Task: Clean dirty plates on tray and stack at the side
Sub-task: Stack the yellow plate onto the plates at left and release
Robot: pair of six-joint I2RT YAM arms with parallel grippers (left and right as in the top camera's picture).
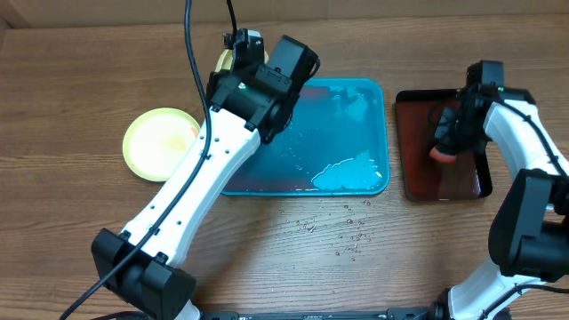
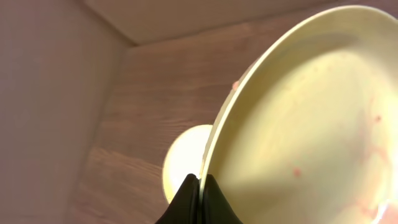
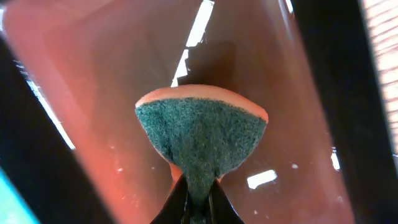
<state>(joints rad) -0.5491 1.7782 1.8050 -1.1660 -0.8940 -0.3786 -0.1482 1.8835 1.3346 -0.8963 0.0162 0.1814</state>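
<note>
The white left arm [image 1: 204, 169] sprawls across the desk [image 1: 71, 80] and covers the left end of the turquoise tray [image 1: 373, 116], so whatever lies under it is out of sight. The tray sits mid-desk, wet and glistening. There's a paler blue patch [image 1: 351, 173] in its near right corner, and I can't tell whether that's a plate or just water.

To the right is the dark red tray [image 1: 418, 182], partly masked by the right arm [image 1: 524, 142].

The left jaws are pinched tight on the rim of a yellow-green plate [image 2: 311, 112], the black fingertips [image 2: 185, 202] meeting at its edge. It's held up and tilted beyond the tray's far left corner, and its paler centre is dotted with red smears. The plate runs off the wrist view on the right.

A second yellow-green plate [image 1: 158, 142] lies flat on the desk, left of the tray.

The right jaws are clamped on a sponge [image 3: 202, 134], green scrubbing face toward the camera with an orange edge behind, hanging over the dark red tray.

Water drops [image 1: 347, 231] speckle the desk in front of the turquoise tray.
</note>
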